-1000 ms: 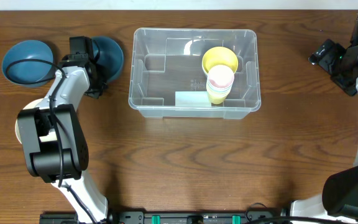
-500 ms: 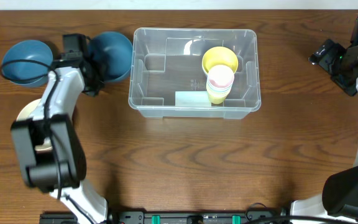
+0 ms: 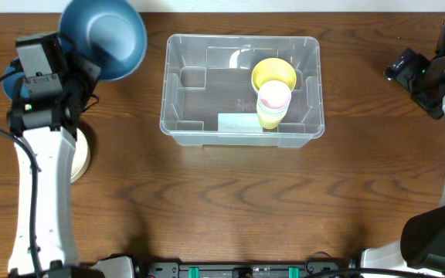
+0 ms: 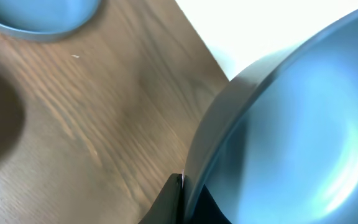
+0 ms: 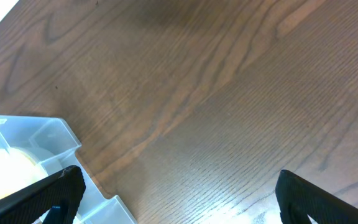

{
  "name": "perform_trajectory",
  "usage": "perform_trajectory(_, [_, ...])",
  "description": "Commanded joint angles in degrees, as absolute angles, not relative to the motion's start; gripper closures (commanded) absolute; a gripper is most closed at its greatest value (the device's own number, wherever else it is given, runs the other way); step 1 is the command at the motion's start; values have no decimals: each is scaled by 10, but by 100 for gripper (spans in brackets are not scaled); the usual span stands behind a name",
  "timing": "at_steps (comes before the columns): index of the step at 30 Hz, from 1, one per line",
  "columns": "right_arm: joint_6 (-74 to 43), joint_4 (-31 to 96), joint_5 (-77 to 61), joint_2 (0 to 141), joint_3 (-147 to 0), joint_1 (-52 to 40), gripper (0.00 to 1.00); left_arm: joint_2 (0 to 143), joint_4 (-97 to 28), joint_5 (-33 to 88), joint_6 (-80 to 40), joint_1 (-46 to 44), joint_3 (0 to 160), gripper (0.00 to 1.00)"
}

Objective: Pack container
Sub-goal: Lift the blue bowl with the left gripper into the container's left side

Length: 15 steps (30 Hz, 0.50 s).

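Observation:
The container, a large clear bin, stands at the table's middle back. Inside it, at the right, lie a yellow cup and stacked pale cups. My left gripper is shut on the rim of a blue bowl and holds it up in the air, tilted, left of the container. In the left wrist view the bowl fills the right side, its rim pinched in the gripper. My right gripper hangs open at the far right; in its own view the gripper is empty, with the container's corner at the lower left.
A second blue bowl sits on the table at the far left, mostly hidden by my left arm, and shows again as a blue bowl in the wrist view. A cream bowl rests in front of it.
My left gripper closed on the blue bowl's rim and lifted it off the table, up and towards the back left. The right arm has not moved.

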State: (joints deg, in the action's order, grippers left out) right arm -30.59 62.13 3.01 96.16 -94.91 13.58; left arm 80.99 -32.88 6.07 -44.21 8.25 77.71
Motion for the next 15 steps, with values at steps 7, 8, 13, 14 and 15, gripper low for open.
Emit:
perform_trajectory(7, [-310,622,32,963,-955,135,1,826,-347,79,-327,-49,787,94])
perform_trajectory(8, [-310,622,32,963,-955,135,1,832,-348,79,-323,-59,787,94])
perform_trajectory(13, [-310,622,32,963,-955,135,1,884,-361,79,-320,-99,786,94])
perform_trajectory(14, [-310,622,32,963,-955,135,1,896,-364,79,-320,-104,786,94])
perform_trajectory(15, [-311,622,32,963,-955,135,1,911,-367,79,-320,-109,786,94])
